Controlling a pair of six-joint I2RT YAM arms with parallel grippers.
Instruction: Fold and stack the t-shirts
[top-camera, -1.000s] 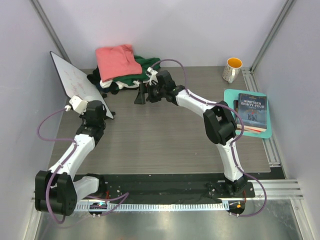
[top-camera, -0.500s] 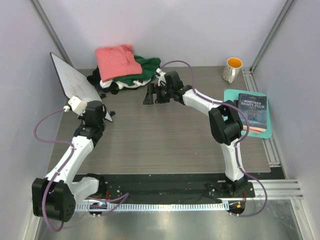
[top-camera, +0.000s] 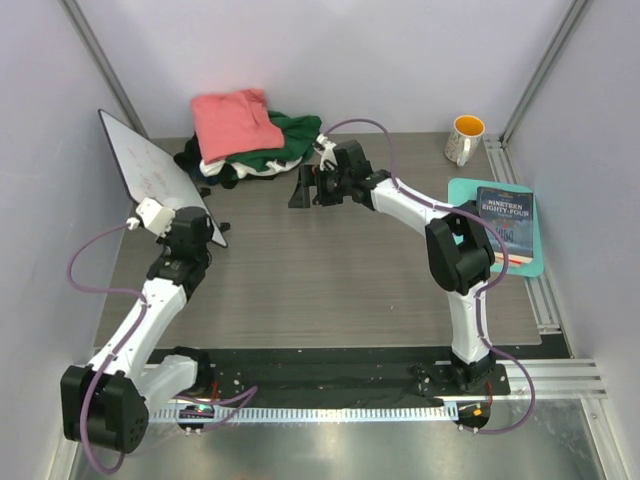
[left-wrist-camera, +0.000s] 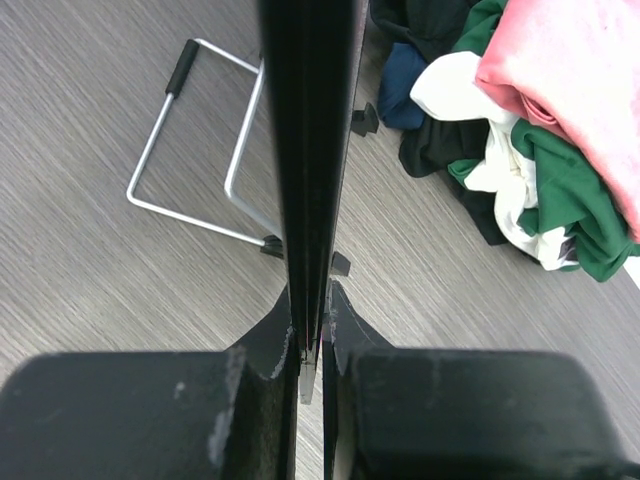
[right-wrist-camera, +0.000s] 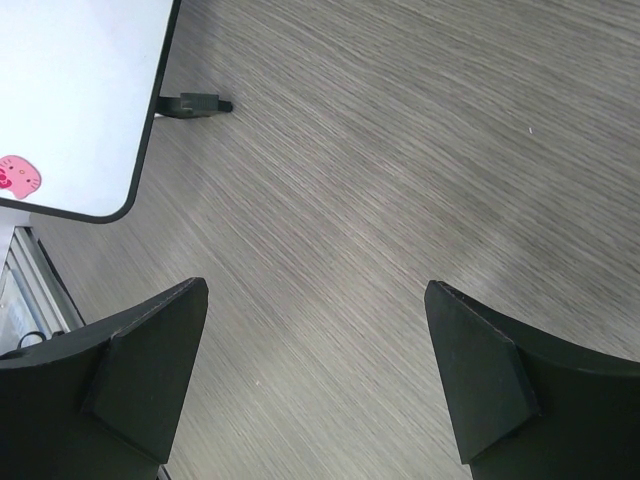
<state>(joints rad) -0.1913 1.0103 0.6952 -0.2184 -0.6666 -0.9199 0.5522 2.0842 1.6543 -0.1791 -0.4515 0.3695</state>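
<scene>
The t-shirts lie in a loose pile at the back of the table. A folded salmon-pink one (top-camera: 234, 120) is on top, over dark green (top-camera: 287, 134), white (top-camera: 214, 168) and black (top-camera: 193, 158) cloth. In the left wrist view the pile fills the upper right: pink (left-wrist-camera: 570, 70), green (left-wrist-camera: 575, 205), white (left-wrist-camera: 465, 90). My left gripper (top-camera: 203, 222) (left-wrist-camera: 312, 292) is shut on a side edge of the white board (top-camera: 150, 170), seen edge-on as a dark strip (left-wrist-camera: 310, 130). My right gripper (top-camera: 300, 187) (right-wrist-camera: 315, 290) is open over bare table, right of the pile, holding nothing.
The board's wire stand (left-wrist-camera: 190, 150) lies on the table left of its edge. The board's corner with a pink sticker (right-wrist-camera: 70, 100) and one black foot (right-wrist-camera: 197, 104) show in the right wrist view. A yellow-lined mug (top-camera: 465, 138) and a book (top-camera: 503, 222) on a teal tray (top-camera: 460, 190) are at the right.
My right gripper has drawn a little to the right, away from the pile, still open. The left arm has shifted slightly with the board in its grip.
</scene>
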